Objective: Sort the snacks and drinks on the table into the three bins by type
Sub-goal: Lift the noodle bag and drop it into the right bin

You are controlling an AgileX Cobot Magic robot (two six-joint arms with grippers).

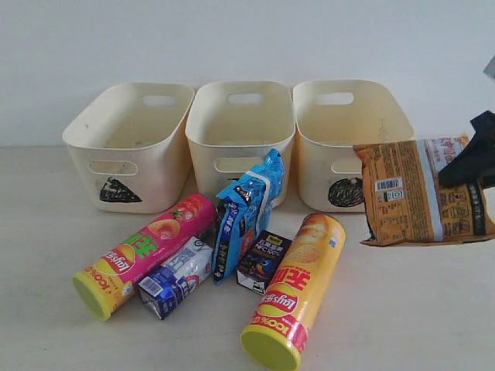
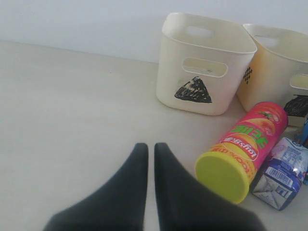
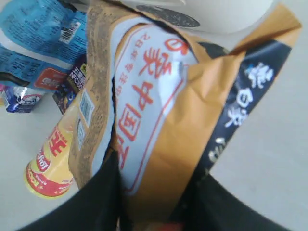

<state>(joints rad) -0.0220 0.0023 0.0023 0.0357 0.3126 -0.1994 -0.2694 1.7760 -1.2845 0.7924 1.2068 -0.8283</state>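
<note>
My right gripper point(image 1: 462, 171) is shut on the orange-brown flat packet point(image 1: 414, 192) point(image 3: 159, 115), held in the air to the right of the circle bin point(image 1: 344, 139). Three cream bins stand in a row: triangle bin point(image 1: 128, 147) point(image 2: 204, 62), square bin point(image 1: 241, 127), circle bin. In front lie the pink chip tube point(image 1: 147, 251) point(image 2: 245, 149), the blue and white carton point(image 1: 176, 278) point(image 2: 283, 173), the blue crinkly bag point(image 1: 246, 210), the dark carton point(image 1: 263, 261) and the yellow-orange chip tube point(image 1: 298, 297). My left gripper point(image 2: 150, 147) is shut and empty, left of the pink tube's lid.
The pale beige table point(image 1: 418, 309) stretches bare to the left of the pink tube and to the right of the yellow tube. A white wall rises behind the bins.
</note>
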